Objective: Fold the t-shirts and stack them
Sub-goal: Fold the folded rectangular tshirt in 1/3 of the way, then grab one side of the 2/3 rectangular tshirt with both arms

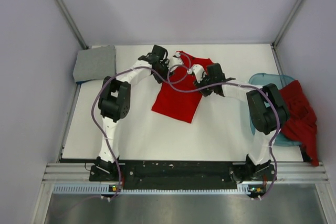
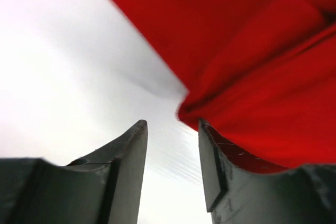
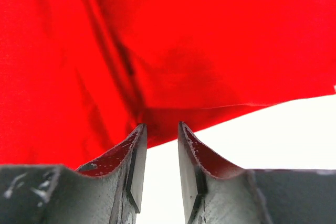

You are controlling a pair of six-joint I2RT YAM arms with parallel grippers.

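T-shirts first: the bright red t-shirt (image 1: 180,97) lies flat on the white table (image 1: 142,135) as a long folded strip, right between the two claws, with its far end reaching well beyond them and its near end trailing back toward the arm bases. The left gripper (image 2: 172,125) sits at the strip's left edge with its jaws standing clearly apart; through the gap I see only bare table, and nothing is pinched. A bunched fold of the red cloth ends just ahead of its right finger (image 2: 215,166) and spreads off to that side, while its left finger (image 2: 128,161) has only table beyond it. The right gripper (image 3: 160,127) is at the strip's opposite edge, jaws parted by a narrower slot that also holds nothing; the shirt's edge runs across just past the fingertips, red cloth filling everything beyond and to the left of them, white table to the right. I cannot tell whether either claw's tips actually touch the fabric. Far off to the left gripper's outer side, at the table's back corner, a light grey t-shirt (image 1: 95,63) lies folded. Out beyond the right gripper's arm, a darker red t-shirt (image 1: 300,113) hangs crumpled over a light-blue plastic tub (image 1: 264,80).
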